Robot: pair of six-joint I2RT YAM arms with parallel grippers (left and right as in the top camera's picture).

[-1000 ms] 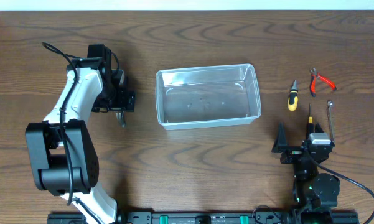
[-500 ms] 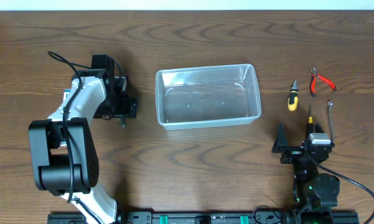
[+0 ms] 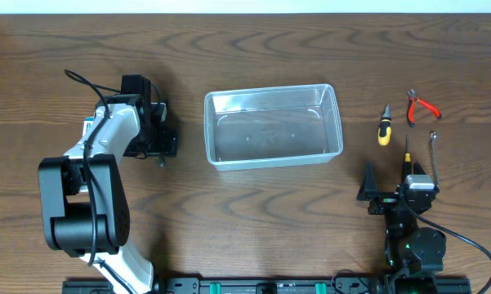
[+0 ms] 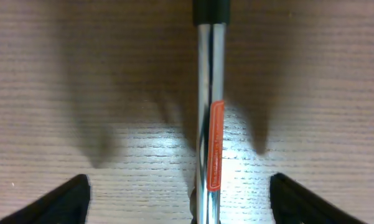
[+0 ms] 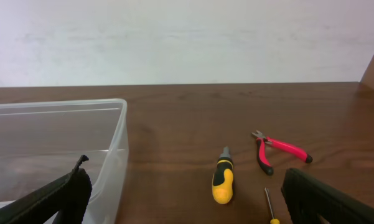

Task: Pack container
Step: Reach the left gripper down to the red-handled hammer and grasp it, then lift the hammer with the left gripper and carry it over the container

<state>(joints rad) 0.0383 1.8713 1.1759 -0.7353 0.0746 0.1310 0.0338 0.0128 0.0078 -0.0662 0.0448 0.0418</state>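
Clear plastic: the container [image 3: 274, 126] stands open side up on the wooden table [image 3: 253, 49], about mid-table. All positions below are taken from it.

Left gripper [image 4: 177, 198]: just off the container's left end, apart from its wall. Its fingers [image 4: 65, 200] are spread wide and low over the wood. Between them lies a chrome-shafted tool [image 4: 210, 124] with an orange label on the shaft and a black grip at the far end. Bare wood shows on both sides of the shaft, so neither finger touches it. The tool lies flat on the table.

Right gripper [image 5: 187, 208]: beyond the container's right end and nearer the robot's side of the table, well apart from it. Its fingers are spread wide over a slim driver on the table.

Loose items, all on the table to the right of the container:
- yellow-and-black screwdriver [image 3: 383, 126], the nearest to the container's right wall, not touching it
- red-handled pliers [image 3: 421, 106], farther right, apart from the screwdriver
- slim driver [image 3: 407, 155] and thin metal bar [image 3: 434, 155], side by side, farther right than the screwdriver, next to the right arm
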